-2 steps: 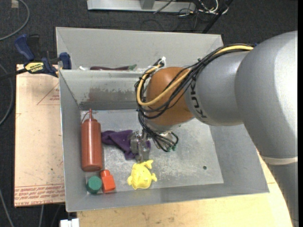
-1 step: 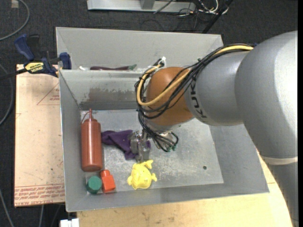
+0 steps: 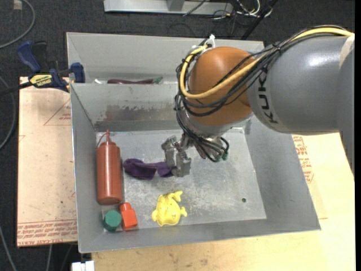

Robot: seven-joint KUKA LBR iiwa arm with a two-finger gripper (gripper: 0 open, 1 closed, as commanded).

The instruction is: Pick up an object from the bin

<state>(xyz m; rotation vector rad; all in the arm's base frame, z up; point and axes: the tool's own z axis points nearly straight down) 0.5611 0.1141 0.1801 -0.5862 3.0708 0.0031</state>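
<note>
The end effector (image 3: 178,161) is low in the middle of the grey bin (image 3: 225,193), at the right end of a limp purple thing (image 3: 140,169). A red bottle (image 3: 109,173) lies along the left wall. A green cap (image 3: 112,221), orange block (image 3: 129,217) and yellow toy (image 3: 168,209) sit near the front.

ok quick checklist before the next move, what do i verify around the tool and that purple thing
1. Tool down inside the bin, at the right end of the purple floppy thing: ok.
2. Purple floppy thing actually gripped: cannot tell.
3. Red bottle lies by the left wall, apart from the tool: ok.
4. Yellow toy sits nearer the front, not touching the tool: ok.
5. Green cap and orange block in the front left corner, out of the way: ok.
</note>
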